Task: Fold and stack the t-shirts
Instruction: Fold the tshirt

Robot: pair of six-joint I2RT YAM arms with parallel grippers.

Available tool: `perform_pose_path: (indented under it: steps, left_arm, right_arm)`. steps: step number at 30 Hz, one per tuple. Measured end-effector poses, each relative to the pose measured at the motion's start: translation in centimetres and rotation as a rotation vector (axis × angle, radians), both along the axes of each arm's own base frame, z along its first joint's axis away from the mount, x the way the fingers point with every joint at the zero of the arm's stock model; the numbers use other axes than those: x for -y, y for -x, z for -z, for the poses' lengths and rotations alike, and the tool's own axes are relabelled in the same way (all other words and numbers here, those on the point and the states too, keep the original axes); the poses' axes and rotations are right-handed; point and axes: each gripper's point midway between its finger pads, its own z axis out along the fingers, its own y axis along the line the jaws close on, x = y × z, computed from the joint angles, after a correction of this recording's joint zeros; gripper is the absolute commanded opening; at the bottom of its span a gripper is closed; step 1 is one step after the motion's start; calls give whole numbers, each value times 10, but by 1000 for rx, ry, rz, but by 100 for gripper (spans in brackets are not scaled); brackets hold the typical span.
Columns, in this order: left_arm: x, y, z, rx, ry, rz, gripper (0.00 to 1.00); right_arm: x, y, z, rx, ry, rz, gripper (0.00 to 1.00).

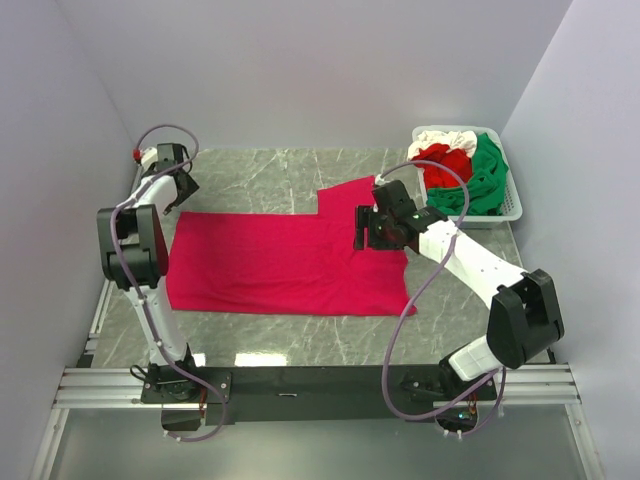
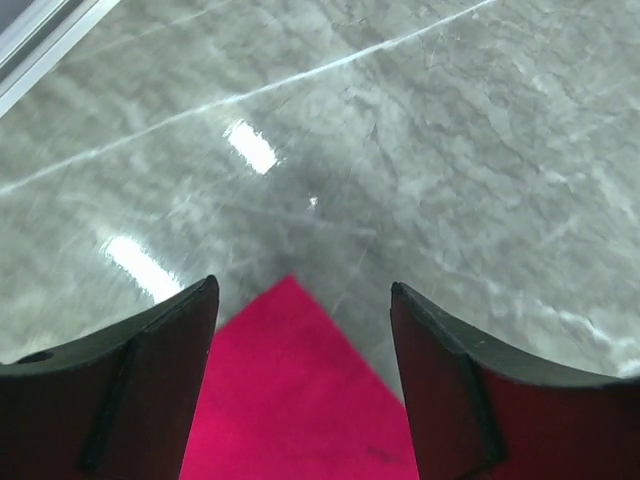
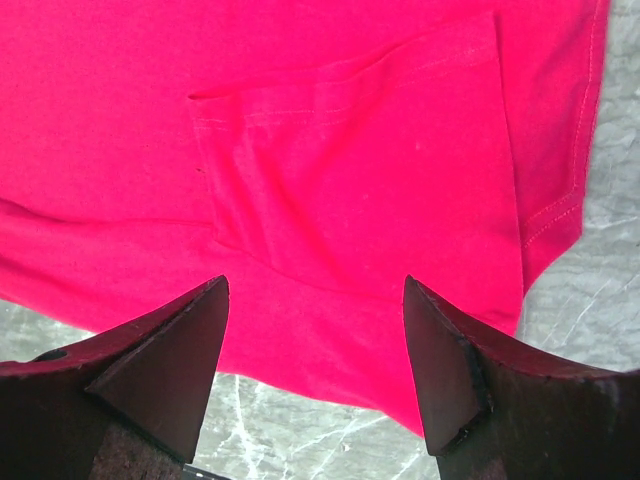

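I see the crimson t-shirt (image 1: 285, 265) spread flat in the middle of the table (image 1: 260, 170). My left gripper (image 2: 300, 290) sits at its far left corner, jaws apart, the cloth tip lying between them unpinched. My right gripper (image 3: 315, 285) hangs wide over the shirt's right side, holding nothing. The other t-shirts (image 1: 465, 170) are heaped in the white basket (image 1: 512, 208), far right.

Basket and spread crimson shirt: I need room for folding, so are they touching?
Apart: the top view shows bare table between the crimson shirt and the basket.
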Motion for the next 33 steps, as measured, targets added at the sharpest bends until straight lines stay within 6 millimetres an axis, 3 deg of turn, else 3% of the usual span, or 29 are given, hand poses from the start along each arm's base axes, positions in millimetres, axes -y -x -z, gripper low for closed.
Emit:
perform_pose_path:
  steps: [3, 7, 13, 19, 27, 33]
  left_arm:
    - [-2, -5, 13, -40, -3, 15, 69]
    - [-4, 4, 30, -103, 2, 25, 65]
    - [-4, 10, 34, -138, 1, 36, 63]
    - [-5, 1, 31, -140, -4, 49, 61]
    - [-2, 2, 47, -183, 11, 65, 54]
    - [-1, 3, 48, -191, 13, 75, 35]
  right_arm:
    - [2, 0, 3, -7, -7, 2, 77]
    - [4, -2, 5, -13, -19, 5, 77]
    - [3, -7, 4, -7, -43, 2, 77]
    - [4, -14, 14, -33, -50, 1, 77]
    - [3, -34, 19, -44, -54, 5, 76]
    - [2, -52, 19, -39, -61, 15, 76]
